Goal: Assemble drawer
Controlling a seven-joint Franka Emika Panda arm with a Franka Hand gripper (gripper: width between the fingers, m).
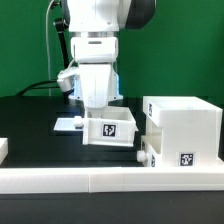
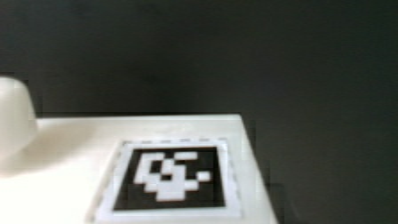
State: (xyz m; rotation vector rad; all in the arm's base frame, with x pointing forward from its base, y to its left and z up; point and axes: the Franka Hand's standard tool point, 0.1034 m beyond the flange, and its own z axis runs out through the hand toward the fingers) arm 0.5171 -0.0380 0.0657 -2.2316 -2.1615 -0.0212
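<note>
**Rail up front, drawer tray under my gripper, housing off to one side**

Long and low, the white rail (image 1: pixel 100 180) fills the foreground of the exterior view, lying across the black table (image 1: pixel 30 120). Behind it, toward the exterior view's right, stands the large boxy housing (image 1: pixel 185 120) of the drawer. One small open-top tray (image 1: pixel 110 138) sits near it on the exterior view's left, apart from it, and directly beneath my gripper (image 1: pixel 97 108).

My fingertips drop out of sight behind the tray's rim. In the wrist view only a pale rounded shape (image 2: pixel 15 120) shows at the picture's edge, perhaps one finger. I have the tray clamped.

As I judge it, the coming move turns on one relation: the housing lies sideways from me, to the exterior view's right of the tray. I cannot make out which housing face is open, nor the tray's long axis.

No brand or readable writing appears. There are only black-and-white square tags, one on the tray's near face (image 1: pixel 111 127), close up in the wrist view (image 2: pixel 173 172), and others on the housing (image 1: pixel 186 158).
</note>
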